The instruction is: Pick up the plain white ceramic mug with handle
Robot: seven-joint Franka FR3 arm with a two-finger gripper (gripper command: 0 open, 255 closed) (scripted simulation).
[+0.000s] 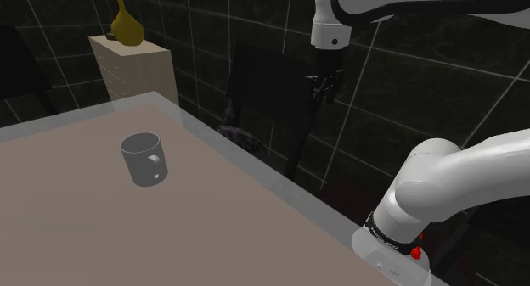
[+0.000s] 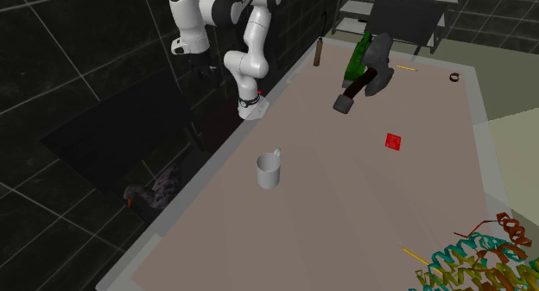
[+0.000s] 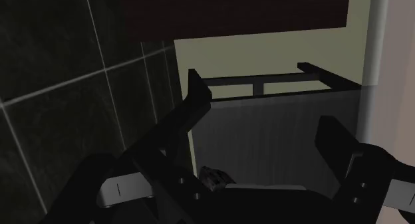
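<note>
Pale grey handled mug (image 1: 144,157) on beige table (image 1: 221,233) — black two-finger gripper (image 1: 325,91) well apart, jaws spread, holding nothing — off-centre descent could clip rim, tip it.

Walls: black glossy tiles (image 1: 425,64) with pale grout lines, dimly lit. Furniture: a long table with a dull brown-beige top and grey rim (image 1: 221,233). Beyond its far corner in the shoulder view stands a pale beige drawer cabinet (image 1: 140,72) carrying a yellow gourd-shaped vase (image 1: 126,25). In the second exterior view, a dark grey shelf rack (image 2: 397,17) stands past the table's far end.
</note>
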